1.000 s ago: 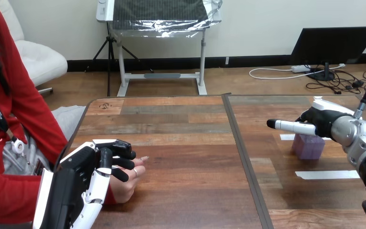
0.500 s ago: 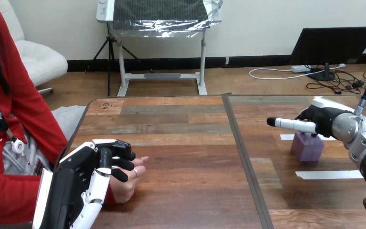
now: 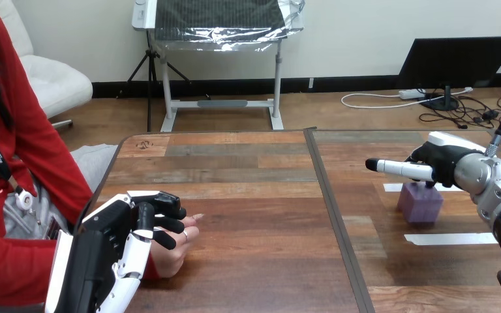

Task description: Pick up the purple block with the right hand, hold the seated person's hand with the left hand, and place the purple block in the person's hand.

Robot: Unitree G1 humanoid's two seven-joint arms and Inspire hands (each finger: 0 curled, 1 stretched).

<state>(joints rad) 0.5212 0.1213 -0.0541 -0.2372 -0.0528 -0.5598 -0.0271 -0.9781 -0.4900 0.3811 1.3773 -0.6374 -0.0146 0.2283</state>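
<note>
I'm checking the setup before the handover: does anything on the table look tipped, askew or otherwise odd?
Nothing stands out. The purple block stands upright on the table under the right hand. The left hand curls its fingers over the person's hand. Two white tape strips lie flat near the block.

The purple block (image 3: 420, 203) is a small, pale purple cube with a matte face. It is on the right half of the wooden table (image 3: 254, 195), between two white tape strips (image 3: 450, 238), one just behind it and one nearer the front edge. It stands upright. Its top is partly visible under the right hand (image 3: 440, 164), and it rests on the table.

The person's hand (image 3: 176, 251) lies well apart from it, near the table's left edge, low on the wood with its fingertips pointing right. The left hand (image 3: 114, 235) covers its back, black fingers curled over it.
</note>
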